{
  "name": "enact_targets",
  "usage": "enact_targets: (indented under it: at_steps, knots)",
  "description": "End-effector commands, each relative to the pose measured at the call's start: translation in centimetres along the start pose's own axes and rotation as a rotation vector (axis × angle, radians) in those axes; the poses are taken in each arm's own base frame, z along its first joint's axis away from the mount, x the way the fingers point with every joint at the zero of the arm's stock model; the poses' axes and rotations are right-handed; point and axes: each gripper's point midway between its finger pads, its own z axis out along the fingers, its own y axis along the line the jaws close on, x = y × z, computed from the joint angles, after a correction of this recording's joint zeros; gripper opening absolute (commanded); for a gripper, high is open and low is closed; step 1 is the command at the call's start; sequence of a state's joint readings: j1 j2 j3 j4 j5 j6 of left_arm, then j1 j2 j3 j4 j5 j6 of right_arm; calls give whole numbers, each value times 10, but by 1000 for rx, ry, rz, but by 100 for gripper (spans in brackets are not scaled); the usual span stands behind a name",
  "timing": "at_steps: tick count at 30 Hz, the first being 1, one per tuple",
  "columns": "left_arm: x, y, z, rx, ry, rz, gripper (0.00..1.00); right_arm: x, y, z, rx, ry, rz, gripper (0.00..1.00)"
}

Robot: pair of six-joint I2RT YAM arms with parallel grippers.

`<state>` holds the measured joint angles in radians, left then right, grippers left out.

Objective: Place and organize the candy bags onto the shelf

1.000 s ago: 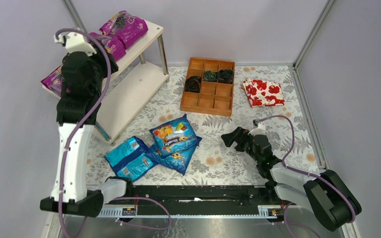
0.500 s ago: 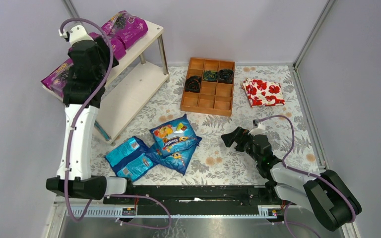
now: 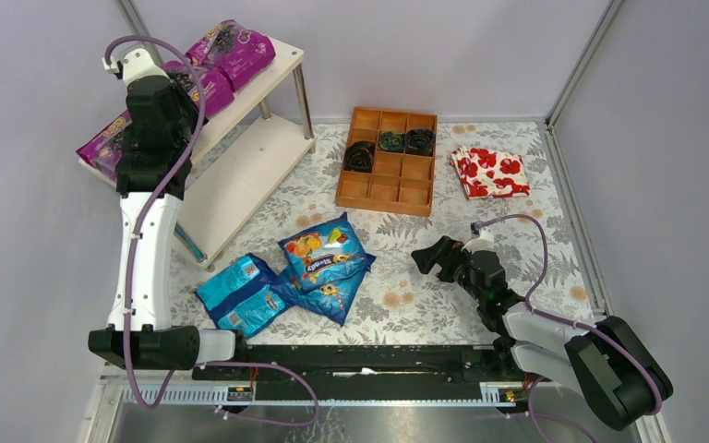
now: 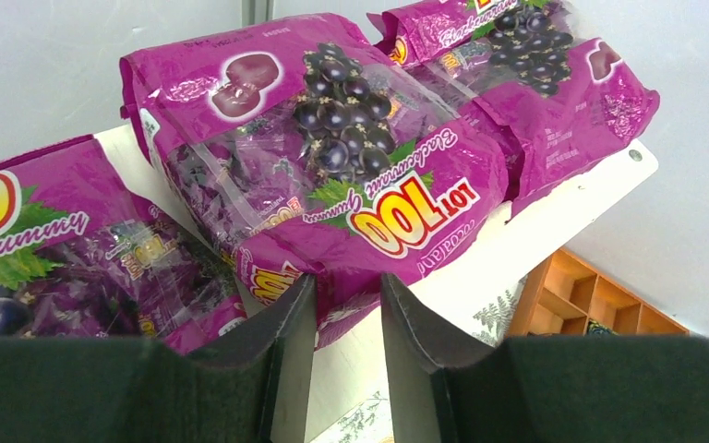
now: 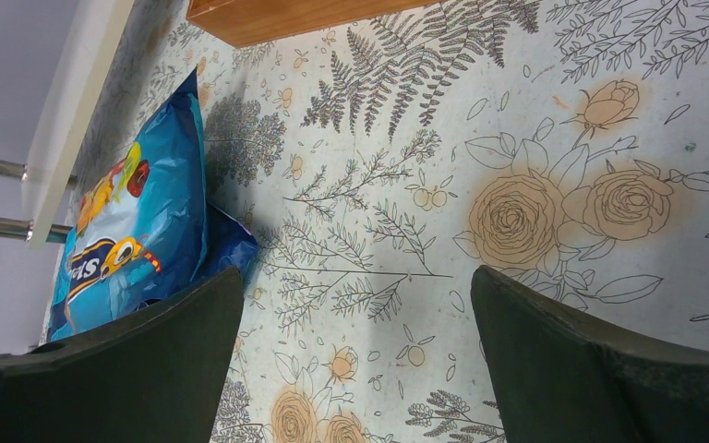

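Observation:
Three magenta-purple candy bags lie on the top board of the shelf (image 3: 272,78): a far one (image 3: 237,46), a middle one (image 3: 205,85) and a near-left one (image 3: 102,143). My left gripper (image 3: 183,85) is raised at the shelf top. In the left wrist view its jaws (image 4: 348,281) stand narrowly apart, closing on the near edge of the middle bag (image 4: 332,138). Three blue candy bags (image 3: 326,249) (image 3: 240,293) (image 3: 332,295) lie overlapped on the table in front of the shelf. My right gripper (image 3: 427,258) is open and empty, low over the table, right of the blue bags (image 5: 138,221).
An orange-brown compartment tray (image 3: 388,189) with dark rolls stands at the back centre. A white cloth with red flowers (image 3: 489,171) lies right of it. The shelf's lower board (image 3: 240,175) is bare. Walls stand close on the left and right.
My left arm has moved a little along the shelf and down, uncovering the near-left purple bag, and now reaches the middle bag. The right arm has not moved.

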<state>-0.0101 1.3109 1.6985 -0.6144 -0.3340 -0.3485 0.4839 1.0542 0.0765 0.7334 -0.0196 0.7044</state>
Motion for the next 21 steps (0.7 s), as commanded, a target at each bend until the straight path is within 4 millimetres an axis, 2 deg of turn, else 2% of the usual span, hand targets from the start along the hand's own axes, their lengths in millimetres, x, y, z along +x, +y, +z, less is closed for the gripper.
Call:
enact_targets:
  at_steps: [1,8,9,11,13,21]
  knots:
    - [-16,-11,-2,59,-66,-28,35,-14,13,3,-43,-41,-5,100]
    - [-20,-16,-1,78,-77,-36,34,-14,13,4,-41,-39,-5,100]
    - [-20,-17,-2,86,-80,-36,31,-14,12,4,-38,-37,-5,100]
    - [-21,-16,-6,90,-85,-35,14,-14,13,5,-40,-35,-6,100]
    - [-22,-13,-11,84,-93,-32,6,-13,13,5,-41,-33,-7,100]
    - [-19,-3,-30,91,-125,-18,0,-13,13,6,-38,-28,-7,100]
